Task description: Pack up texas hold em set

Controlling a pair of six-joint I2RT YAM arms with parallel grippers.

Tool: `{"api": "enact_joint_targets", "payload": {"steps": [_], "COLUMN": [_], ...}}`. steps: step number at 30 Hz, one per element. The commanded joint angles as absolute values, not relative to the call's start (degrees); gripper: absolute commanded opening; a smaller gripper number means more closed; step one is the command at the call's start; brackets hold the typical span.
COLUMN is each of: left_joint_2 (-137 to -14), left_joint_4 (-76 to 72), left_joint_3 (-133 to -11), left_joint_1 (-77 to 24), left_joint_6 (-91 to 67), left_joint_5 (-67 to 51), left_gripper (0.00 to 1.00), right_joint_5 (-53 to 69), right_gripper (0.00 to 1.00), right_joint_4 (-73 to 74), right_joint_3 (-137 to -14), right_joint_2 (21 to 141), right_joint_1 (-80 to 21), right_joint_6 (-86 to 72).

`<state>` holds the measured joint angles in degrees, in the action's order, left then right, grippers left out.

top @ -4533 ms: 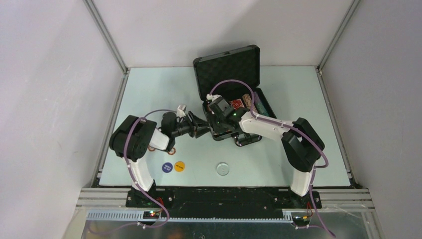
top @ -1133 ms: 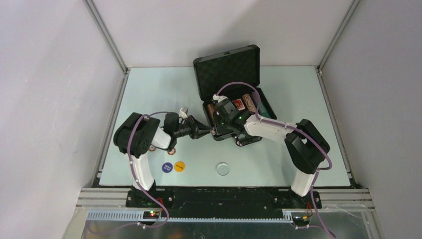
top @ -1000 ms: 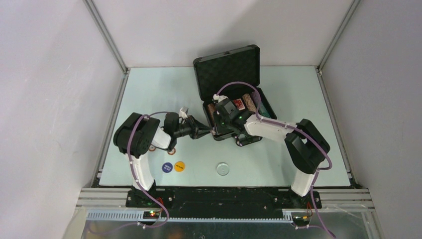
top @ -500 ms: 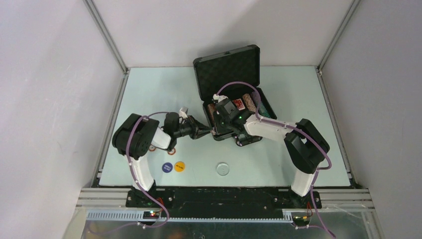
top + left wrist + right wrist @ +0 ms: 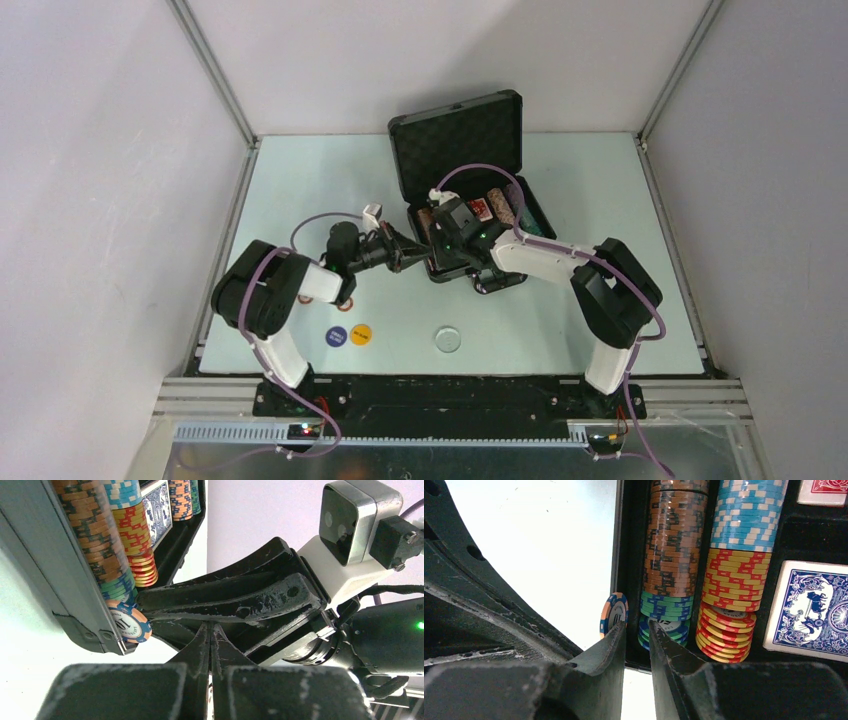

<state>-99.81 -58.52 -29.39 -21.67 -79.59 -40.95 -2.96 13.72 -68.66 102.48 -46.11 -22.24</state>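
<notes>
The black case (image 5: 45, 560) lies open toward the far middle of the table, its lid (image 5: 458, 142) standing up with egg-crate foam showing. Inside, striped chips lie on edge in rows. A brown-orange row (image 5: 673, 535) sits next to a light blue row (image 5: 746, 515) that runs into yellow-and-red chips, with green and blue chips at the near end. A blue-backed deck (image 5: 809, 611) sits beside them, with a red-backed deck (image 5: 821, 489) beyond it. One orange-and-blue chip (image 5: 614, 614) stands on edge just inside the case's left wall (at its near corner).

The table (image 5: 600, 300) is pale, boxed in by plain white walls (image 5: 350, 60). A blue button (image 5: 336, 336), a yellow button (image 5: 361, 333) and a pale disc (image 5: 447, 339) lie near its front edge.

Both arms reach inward to that near left corner. The left gripper (image 5: 210, 630) has its fingers pressed together, with nothing seen between them. The right gripper (image 5: 637, 625) has its fingers a slim gap apart and holds nothing, one tip just beside the loose chip.
</notes>
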Motion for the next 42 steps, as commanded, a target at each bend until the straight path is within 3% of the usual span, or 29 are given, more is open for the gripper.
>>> {"api": "enact_joint_targets", "payload": {"steps": [1,8,13,17,22,28,37,42], "left_joint_2": [-98.6,-99.0,-98.2,-97.3,-93.2,-84.7,-85.7,-86.3], "left_joint_4": [-61.2,-61.3,-61.2,-60.1,-43.3,-17.3,0.9,3.5], "left_joint_3": [-30.6,-30.5,-29.5,-28.7,-30.3,-36.1,-46.2,-47.2], "left_joint_1": [-22.0,-22.0,-21.4,-19.5,-19.2,-19.2,-21.4,-21.9], "left_joint_6": [-80.2,-79.8,-79.5,-78.9,-70.8,-57.0,-48.1,-47.4], "left_joint_5": [-42.0,-41.8,-41.0,-40.7,-37.3,-28.8,-22.1,-20.5], "left_gripper": [0.00,0.02,0.22,0.33,0.44,0.46,0.47,0.49], "right_joint_5": [-3.3,-3.9,-3.6,-3.3,-3.0,-2.8,-2.7,-2.6], "right_gripper": [0.28,0.28,0.28,0.28,0.28,0.28,0.27,0.27], "right_joint_4": [12.1,12.4,12.4,12.2,12.0,11.9,11.6,11.1], "right_joint_3": [-68.7,-68.8,-68.7,-68.8,-68.7,-68.7,-68.8,-68.7], "right_joint_2": [102.5,102.1,102.1,102.3,102.3,102.5,102.8,103.0], "right_joint_1": [-46.1,-46.0,-46.0,-46.0,-46.0,-46.0,-46.1,-46.3], "right_joint_6": [-22.1,-22.1,-22.3,-22.4,-22.5,-22.4,-22.6,-22.7]}}
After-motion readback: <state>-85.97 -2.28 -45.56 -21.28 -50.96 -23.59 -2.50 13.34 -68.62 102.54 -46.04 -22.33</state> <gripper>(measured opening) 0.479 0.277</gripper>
